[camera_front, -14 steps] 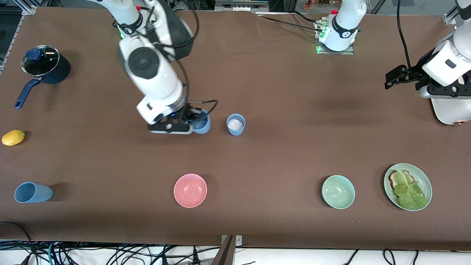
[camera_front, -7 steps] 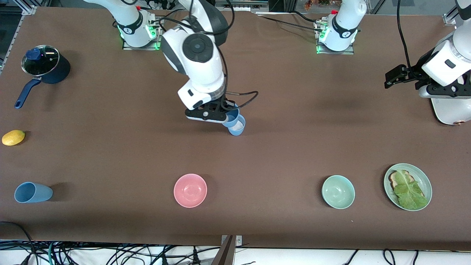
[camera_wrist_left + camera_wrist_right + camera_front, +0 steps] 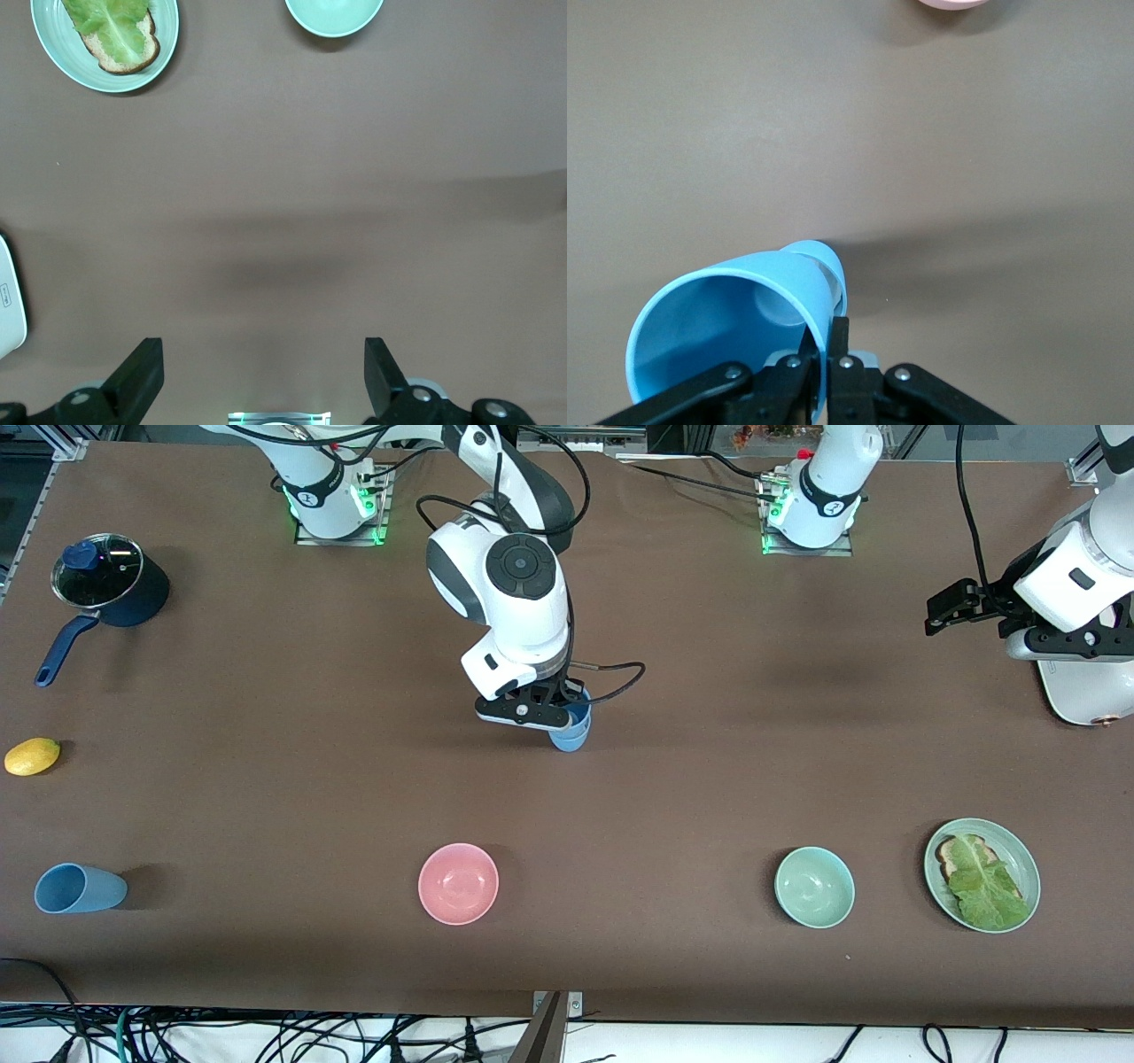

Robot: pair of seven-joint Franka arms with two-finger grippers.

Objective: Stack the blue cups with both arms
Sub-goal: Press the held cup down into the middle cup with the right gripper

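Pinching blue cup [image 3: 735,319] rim, right end effector [image 3: 826,341]

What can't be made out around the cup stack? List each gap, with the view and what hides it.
- Front view: the right gripper covers most of the held blue cup, so how deep it sits in the standing blue cup is unclear.
- Right wrist view: the held cup hides nearly all of the lower one; only part of its rim shows.
- Left wrist view: the open left gripper sees neither cup.

Matte plastic blue cups [image 3: 735,310], glass-lidded pot [image 3: 111,584], matte brown table [image 3: 709,762].
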